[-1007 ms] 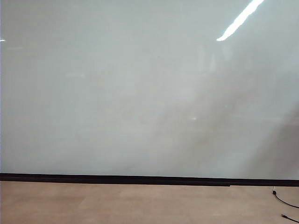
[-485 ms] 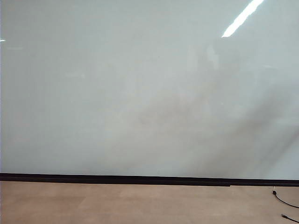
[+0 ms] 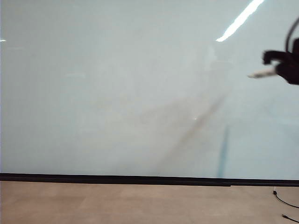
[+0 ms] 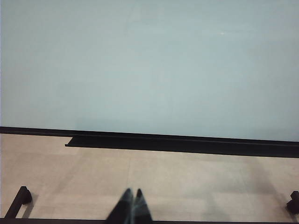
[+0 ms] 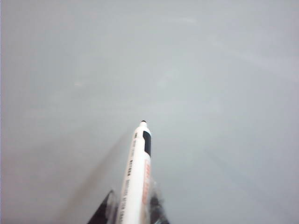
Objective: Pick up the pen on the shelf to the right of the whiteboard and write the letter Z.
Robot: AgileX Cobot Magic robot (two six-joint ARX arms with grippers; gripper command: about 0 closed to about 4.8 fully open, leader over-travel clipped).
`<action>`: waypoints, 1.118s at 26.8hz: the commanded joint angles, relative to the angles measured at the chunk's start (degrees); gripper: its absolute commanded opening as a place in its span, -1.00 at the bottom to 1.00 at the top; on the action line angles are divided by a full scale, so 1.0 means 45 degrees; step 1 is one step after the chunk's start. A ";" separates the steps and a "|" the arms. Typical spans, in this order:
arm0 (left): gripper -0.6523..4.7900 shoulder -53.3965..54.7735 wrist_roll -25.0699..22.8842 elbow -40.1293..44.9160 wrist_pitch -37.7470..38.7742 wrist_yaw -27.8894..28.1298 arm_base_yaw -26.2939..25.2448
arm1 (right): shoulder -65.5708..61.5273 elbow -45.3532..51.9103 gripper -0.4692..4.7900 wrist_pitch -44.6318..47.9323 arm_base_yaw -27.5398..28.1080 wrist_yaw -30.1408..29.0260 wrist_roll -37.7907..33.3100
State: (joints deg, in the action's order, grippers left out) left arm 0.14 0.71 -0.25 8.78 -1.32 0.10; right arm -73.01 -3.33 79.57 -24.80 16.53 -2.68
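Whiteboard (image 3: 121, 93), glossy pale grey, fills the room ahead of both tools above a black bottom strip. Right tool (image 5: 133, 210) grips the slim white pen (image 5: 138, 172), tip off the bare board. Left tool (image 4: 131, 205) rests clenched over the beige tabletop (image 4: 187, 182).

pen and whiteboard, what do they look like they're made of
The pen, shut in the right end effector: smooth white plastic by the look, printed lettering on the barrel, small dark tip. The whiteboard: glossy pale coated panel, mirroring a ceiling light; the material underneath can't be told.
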 commanded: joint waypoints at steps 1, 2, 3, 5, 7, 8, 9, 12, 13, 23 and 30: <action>-0.78 0.0010 -0.0058 -0.0029 -0.0146 -0.0039 0.0000 | -0.0039 -0.0811 -0.84 -0.0355 -0.0937 -0.1025 0.0034; -0.78 0.0010 -0.0058 -0.0029 -0.0146 -0.0039 0.0000 | -0.0053 -0.1171 -0.84 -0.0665 -0.1175 -0.1481 0.0039; -0.78 0.0010 -0.0058 -0.0029 -0.0141 -0.0034 0.0000 | -0.0053 -0.1496 -0.84 -0.1025 -0.1292 -0.1831 0.0073; -0.78 0.0010 -0.0058 -0.0029 -0.0146 -0.0034 0.0000 | -0.0053 -0.2317 -0.84 -0.2093 -0.1486 -0.2540 0.0287; -0.78 0.0010 -0.0058 -0.0029 -0.0146 -0.0039 0.0000 | -0.0058 -0.3065 -0.84 -0.3186 -0.1593 -0.3011 0.0500; -0.78 0.0010 -0.0058 -0.0029 -0.0146 -0.0039 0.0000 | -0.0058 -0.3536 -0.84 -0.3905 -0.1642 -0.3196 0.0685; -0.78 0.0010 -0.0058 -0.0029 -0.0146 -0.0039 0.0000 | -0.0058 -0.3881 -0.84 -0.4459 -0.1661 -0.3351 0.0831; -0.78 0.0010 -0.0058 -0.0029 -0.0146 -0.0039 0.0000 | -0.0083 -0.5144 -0.84 -0.6246 -0.1661 -0.3866 0.1205; -0.78 0.0010 -0.0058 -0.0029 -0.0146 -0.0039 0.0000 | -0.0233 -0.5610 -0.84 -0.6431 -0.1661 -0.4129 0.1282; -0.78 0.0010 -0.0058 -0.0029 -0.0141 -0.0034 0.0000 | -0.1778 -0.7733 -0.84 -0.6649 -0.1855 -0.4867 0.1151; -0.78 0.0010 -0.0058 -0.0029 -0.0146 -0.0034 0.0000 | -0.2463 -0.8626 -0.84 -0.6543 -0.1982 -0.5042 0.0889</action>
State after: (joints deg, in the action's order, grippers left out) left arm 0.16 0.69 -0.25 8.75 -1.32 0.10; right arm -84.31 -41.52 48.97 -33.50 -5.89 1.78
